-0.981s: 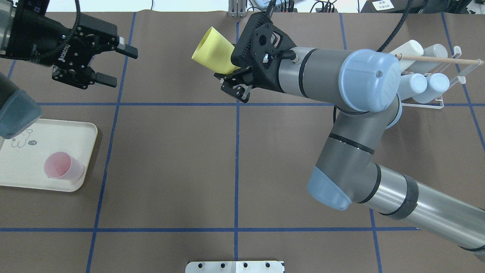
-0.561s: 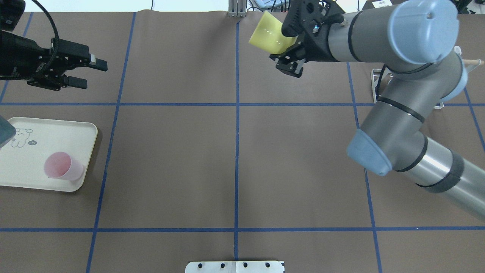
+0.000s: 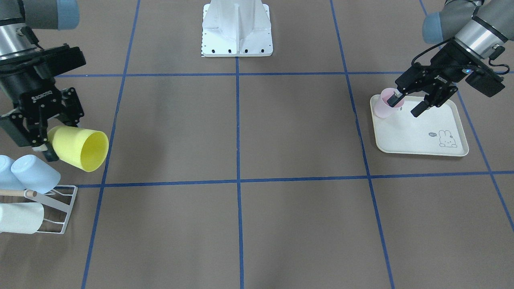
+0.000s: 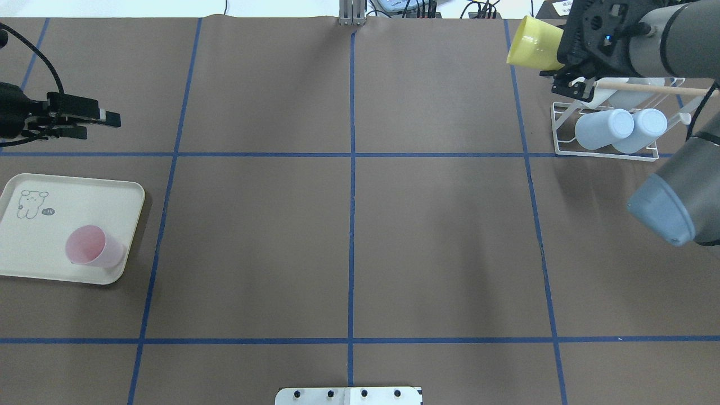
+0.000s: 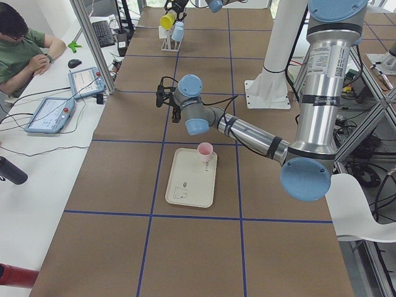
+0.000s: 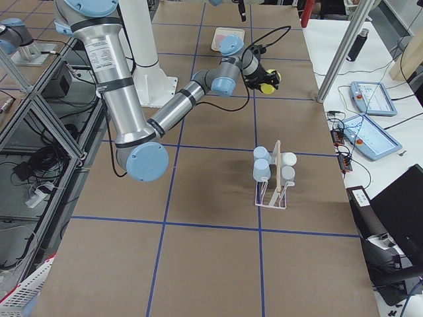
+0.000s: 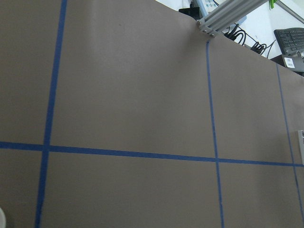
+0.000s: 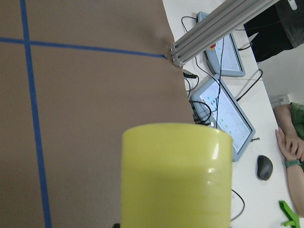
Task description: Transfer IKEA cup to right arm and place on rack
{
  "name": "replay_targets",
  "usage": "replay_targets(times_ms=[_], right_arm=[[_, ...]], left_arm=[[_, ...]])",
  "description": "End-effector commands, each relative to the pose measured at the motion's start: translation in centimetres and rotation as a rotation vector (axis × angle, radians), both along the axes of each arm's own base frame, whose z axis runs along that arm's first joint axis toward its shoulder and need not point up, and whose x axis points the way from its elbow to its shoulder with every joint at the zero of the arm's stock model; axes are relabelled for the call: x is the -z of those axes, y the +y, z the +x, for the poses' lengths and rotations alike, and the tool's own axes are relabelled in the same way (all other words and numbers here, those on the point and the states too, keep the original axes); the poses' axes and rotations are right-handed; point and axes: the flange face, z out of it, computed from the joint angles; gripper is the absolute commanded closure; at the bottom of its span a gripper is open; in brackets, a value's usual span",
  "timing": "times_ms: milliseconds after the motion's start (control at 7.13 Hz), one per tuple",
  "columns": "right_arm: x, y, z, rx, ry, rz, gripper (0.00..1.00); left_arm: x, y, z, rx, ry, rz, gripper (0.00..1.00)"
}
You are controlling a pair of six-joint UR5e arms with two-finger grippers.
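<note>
My right gripper [image 4: 562, 56] is shut on the base of the yellow IKEA cup [image 4: 534, 42], held on its side above the table with its mouth away from the arm. The cup [image 3: 78, 148] hangs just beside and above the white wire rack [image 4: 610, 152], near its wooden rod [image 4: 647, 88]. The right wrist view shows the cup's wall [image 8: 176, 175] in its lower middle. My left gripper [image 3: 409, 102] is open and holds nothing, raised at the far left of the table [image 4: 95, 124].
Pale blue and white cups [image 4: 604, 128] lie in the rack. A pink cup [image 4: 90, 247] stands on a cream rabbit-printed tray [image 4: 34, 264] at the left. A person [image 5: 25, 43] sits at a side desk with tablets.
The right arm swung the yellow cup to the right, from the table's middle line to beside the rack. The left arm drew back to the left, still open.
</note>
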Motion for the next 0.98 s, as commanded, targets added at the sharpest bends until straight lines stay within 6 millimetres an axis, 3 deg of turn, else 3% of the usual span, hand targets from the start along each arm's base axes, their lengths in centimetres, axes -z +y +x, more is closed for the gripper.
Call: replay_targets(times_ms=[0, 280, 561, 841], right_arm=[[-6.7, 1.1, 7.1, 0.018, 0.219, 0.045, 0.5], [-13.0, 3.2, 12.3, 0.069, 0.417, 0.05, 0.52], [-18.2, 5.7, 15.5, 0.125, 0.62, 0.048, 0.55], [-20.1, 5.8, 17.0, 0.149, 0.851, 0.09, 0.55]], left_arm=[[-1.4, 0.1, -0.9, 0.005, -0.036, 0.004, 0.01], [-1.5, 0.1, -1.0, 0.006, -0.037, 0.002, 0.01], [-1.5, 0.2, -0.9, 0.005, -0.037, 0.002, 0.01], [-1.5, 0.2, -1.0, 0.005, -0.037, 0.002, 0.01]])
